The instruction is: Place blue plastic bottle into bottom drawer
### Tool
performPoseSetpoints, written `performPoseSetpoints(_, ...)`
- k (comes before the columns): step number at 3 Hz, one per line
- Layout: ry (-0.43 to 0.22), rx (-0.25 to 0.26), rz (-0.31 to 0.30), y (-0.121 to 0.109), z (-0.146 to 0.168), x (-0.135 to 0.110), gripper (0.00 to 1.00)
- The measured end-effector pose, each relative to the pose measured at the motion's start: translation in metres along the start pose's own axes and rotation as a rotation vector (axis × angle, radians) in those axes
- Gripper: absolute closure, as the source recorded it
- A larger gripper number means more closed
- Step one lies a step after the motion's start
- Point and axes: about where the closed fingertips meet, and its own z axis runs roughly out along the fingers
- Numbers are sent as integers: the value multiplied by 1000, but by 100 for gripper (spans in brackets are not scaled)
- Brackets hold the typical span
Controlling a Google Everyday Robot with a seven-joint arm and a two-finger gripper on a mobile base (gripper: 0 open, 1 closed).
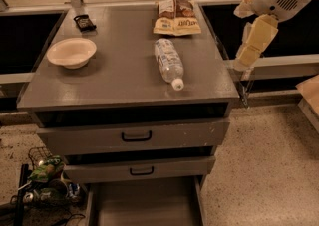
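Grey cabinet top (114,78) across the middle of the frame, speckled floor (264,170) below and to the right. Bottle (168,62) lying on its side right of centre on that top, cap toward the lower edge, just below the bag (176,17) and well apart from the bowl (72,52) at left. Gripper (243,66) at the right edge, hanging beside the top's right rim, apart from the bottle, nothing seen in it; spread wide open. Drawer (144,205) pulled out at bottom centre.

Step in hand, likely: reach and grasp. Best taken from above, across the ribbed body at mid-length, square to the long axis to stop rolling. Stay off the bag. Lift well up before carrying forward and down past the upper drawers (134,135).
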Motion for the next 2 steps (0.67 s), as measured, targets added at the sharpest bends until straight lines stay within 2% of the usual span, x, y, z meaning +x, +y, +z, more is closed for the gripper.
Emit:
performPoseSetpoints(1, 87, 34, 16, 1, 2, 2, 0)
performPoseSetpoints(2, 130, 38, -3, 6, 11, -4, 0)
